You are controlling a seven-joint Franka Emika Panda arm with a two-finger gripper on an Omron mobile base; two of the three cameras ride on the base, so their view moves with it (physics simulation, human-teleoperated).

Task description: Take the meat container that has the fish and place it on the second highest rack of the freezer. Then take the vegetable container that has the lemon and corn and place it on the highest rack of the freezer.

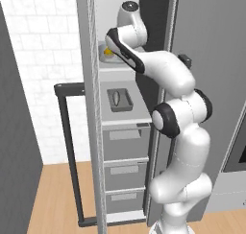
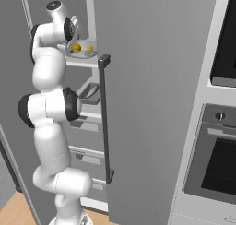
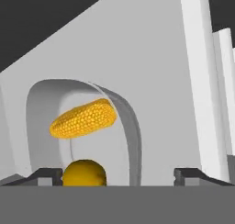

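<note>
Freezer [image 1: 91, 108]: tall narrow grey cabinet, door swung open; a long dark vertical bar handle [image 2: 105, 118] shows on the door in the right base view.
Highest rack [image 1: 117, 70]: flat white shelf, the upper of 2; carries the vegetable container.
Vegetable container [image 3: 131, 126]: pale grey rounded tray resting on the highest rack, holding 2 items. In the left base view the arm hides most of it.
Corn [image 3: 82, 119]: yellow-orange cob lying inside the vegetable container, toward its far end in the hand view.
Lemon [image 3: 84, 174]: round yellow fruit in the same container, near end, just between the fingertips in the hand view.
Second rack [image 1: 139, 115]: white shelf below the highest rack; carries the meat container.
Meat container [image 1: 119, 99]: grey rectangular tray sitting on the second rack.
Fish [image 1: 116, 98]: slim silvery-grey fish lying lengthwise in the meat container.
Drawers [image 1: 126, 143]: 3 grey drawers stacked below the 2 shelves, all closed.
Gripper [image 3: 118, 174]: reaching into the freezer at the highest rack level, jaws spread wide, 1 fingertip on each side of the container's near end, clamping nothing.
Oven column [image 2: 216, 150]: black oven front to the right of the freezer.
</note>
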